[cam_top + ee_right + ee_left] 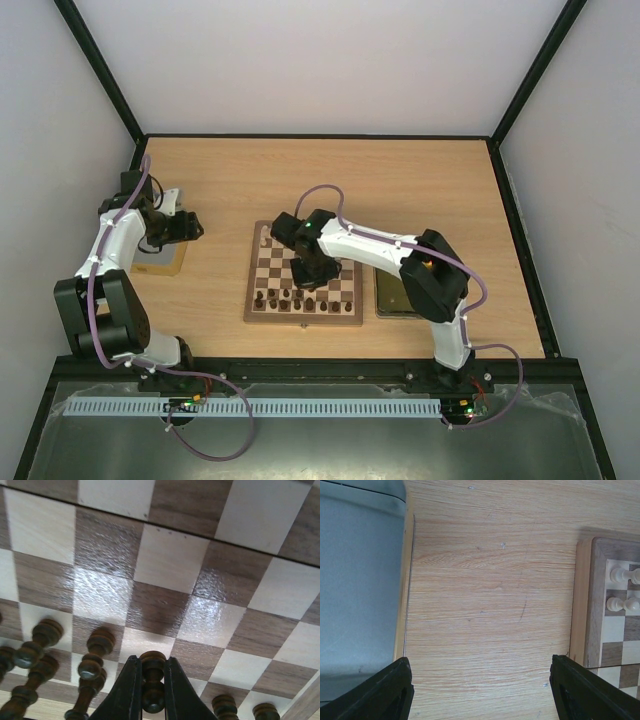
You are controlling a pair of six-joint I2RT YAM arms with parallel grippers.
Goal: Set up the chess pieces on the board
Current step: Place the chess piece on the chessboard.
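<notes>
high overview, wrist cameras close, board (275, 265) shared

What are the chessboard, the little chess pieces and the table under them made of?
The board looks like wood with a glossy varnish: grain runs through dark and pale squares, and light glares off them. The dark chess pieces seem turned wood, stained brown, with ringed profiles. The pale chess pieces look alike in light wood, less surely. The table shows matte wood grain, possibly laminate.

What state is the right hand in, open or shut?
Shut. In the right wrist view, the right hand clamps a dark chess piece between its fingers, above the board.
</notes>
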